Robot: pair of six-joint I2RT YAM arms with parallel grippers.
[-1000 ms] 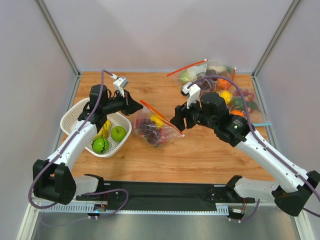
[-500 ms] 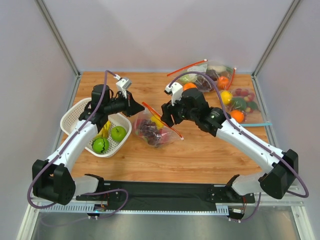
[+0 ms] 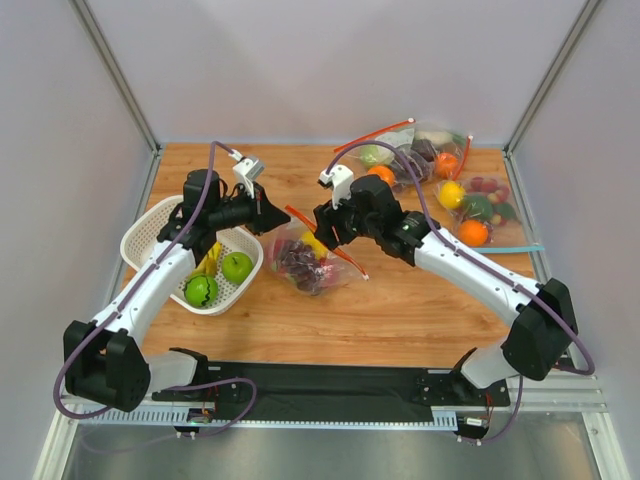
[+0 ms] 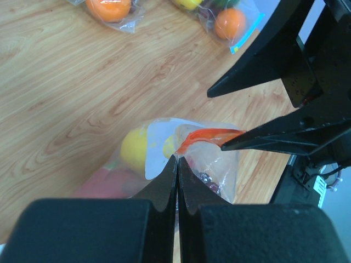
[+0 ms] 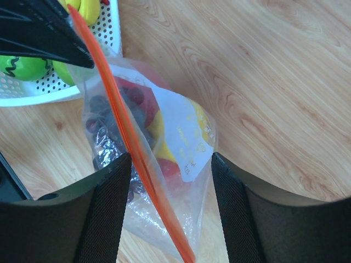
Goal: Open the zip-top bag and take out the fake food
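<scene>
The zip-top bag [image 5: 184, 139] is limp, slippery film: your left gripper [image 4: 176, 162] pinches its top edge, so close the wide-open right gripper [image 5: 170, 164] on the stiffer zip strip [image 5: 127, 134].

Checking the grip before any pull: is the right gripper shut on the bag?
No: in the right wrist view the right gripper stands open, its jaws wide apart, with the bag showing between them.

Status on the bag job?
Done: left hand shut on the clear crinkly zip-top bag near its red-orange strip. In hand: open right hand straddles the strip. Left: strip looks unopened; small plastic fruits inside.
</scene>
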